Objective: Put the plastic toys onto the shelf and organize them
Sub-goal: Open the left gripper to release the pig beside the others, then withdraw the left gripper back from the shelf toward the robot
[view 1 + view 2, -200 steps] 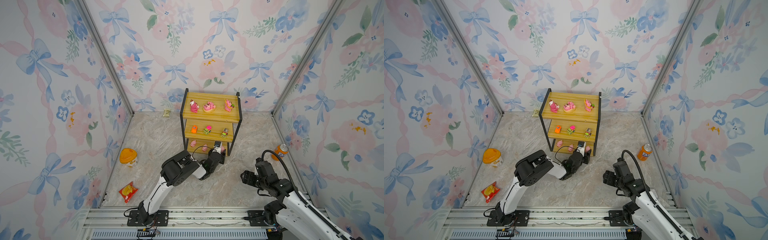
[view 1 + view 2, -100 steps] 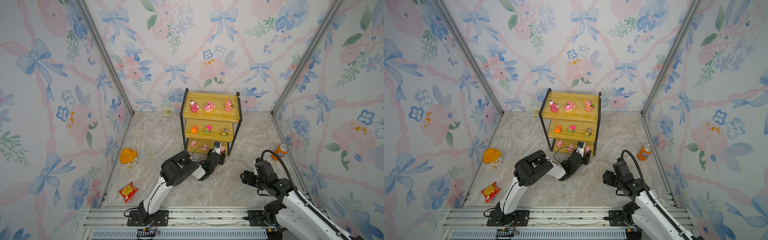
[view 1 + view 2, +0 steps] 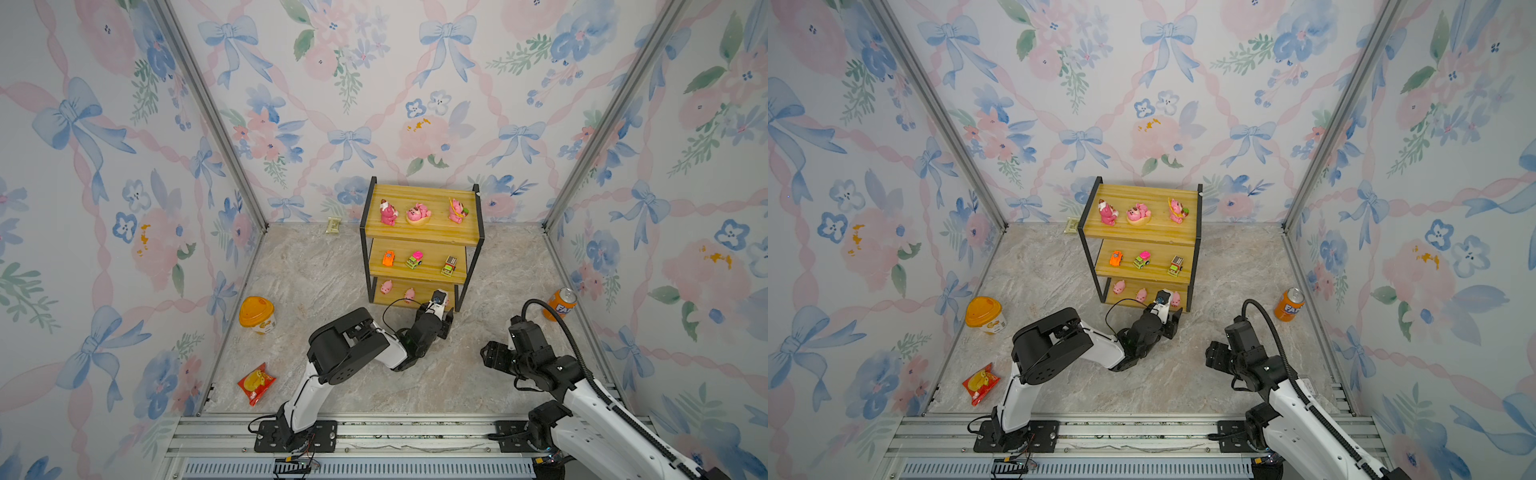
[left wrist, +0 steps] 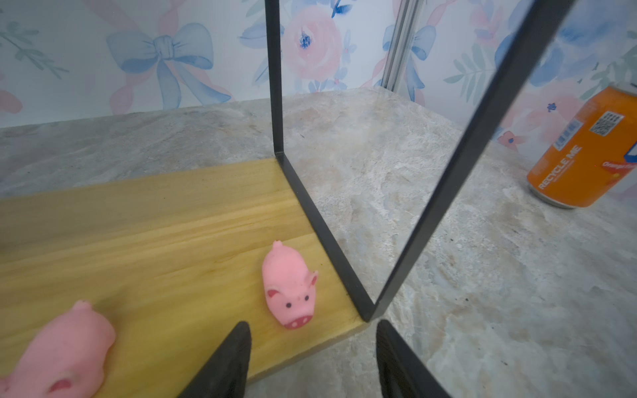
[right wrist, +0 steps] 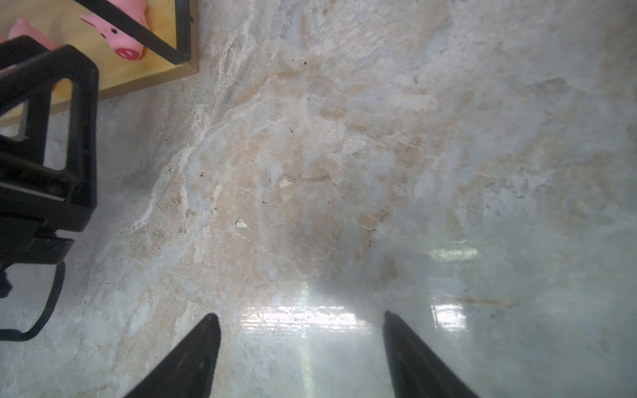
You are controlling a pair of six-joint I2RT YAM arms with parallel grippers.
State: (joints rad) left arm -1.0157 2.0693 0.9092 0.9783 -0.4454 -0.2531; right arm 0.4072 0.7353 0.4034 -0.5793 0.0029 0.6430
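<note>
The shelf (image 3: 419,197) (image 3: 1142,193) stands at the back in both top views. Three darker pink bears (image 3: 417,214) sit on its top board. Orange (image 3: 388,258), pink-green (image 3: 414,261) and brown-green (image 3: 449,266) cars line the middle board. Pale pink pigs (image 3: 1119,286) (image 3: 1141,295) (image 3: 1175,298) lie on the bottom board (image 4: 155,224). My left gripper (image 3: 440,316) (image 4: 312,324) is open at that board's front right corner. The rightmost pig (image 4: 289,286) lies just beyond its fingertips, untouched. My right gripper (image 3: 488,357) (image 5: 300,315) hangs open over bare floor.
An orange soda can (image 3: 561,304) (image 4: 582,151) stands by the right wall. An orange-lidded tub (image 3: 257,315) and a red snack packet (image 3: 256,383) lie at the left. A small packet (image 3: 333,225) sits by the back wall, left of the shelf.
My left gripper has drawn back a little from the bottom board toward the front. The right arm has not moved.
</note>
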